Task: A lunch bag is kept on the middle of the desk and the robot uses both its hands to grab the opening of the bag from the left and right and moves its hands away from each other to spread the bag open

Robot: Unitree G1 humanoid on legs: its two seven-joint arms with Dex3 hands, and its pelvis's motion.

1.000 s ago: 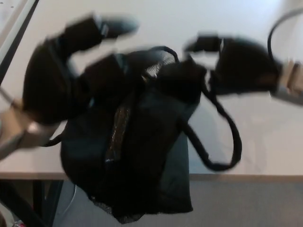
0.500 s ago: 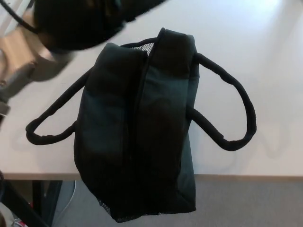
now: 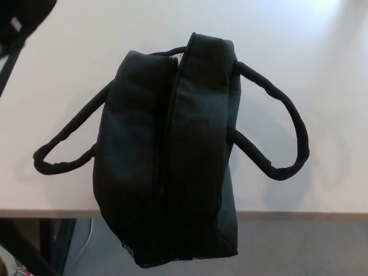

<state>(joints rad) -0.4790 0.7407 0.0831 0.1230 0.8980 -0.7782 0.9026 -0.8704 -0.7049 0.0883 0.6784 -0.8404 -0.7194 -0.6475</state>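
Observation:
A black lunch bag [image 3: 169, 155] stands on the pale desk [image 3: 299, 52], its near end hanging past the desk's front edge. Its top opening [image 3: 172, 115] is a narrow slit running front to back, the two sides pressed together, with a bit of mesh showing at the far end. One carry handle [image 3: 66, 146] loops out to the left and the other handle [image 3: 282, 132] to the right, both sticking out above the desk. Only a blurred black part of my left hand [image 3: 22, 18] shows in the top left corner, well away from the bag. My right hand is out of the picture.
The desk's front edge [image 3: 299, 214] runs across the lower part of the view, with grey floor [image 3: 299, 247] below it. A dark desk leg [image 3: 23, 253] shows at the bottom left.
Both hands have left the bag: the right went out of view first, and the left has drawn back up to the top left corner. The bag's opening has fallen shut.

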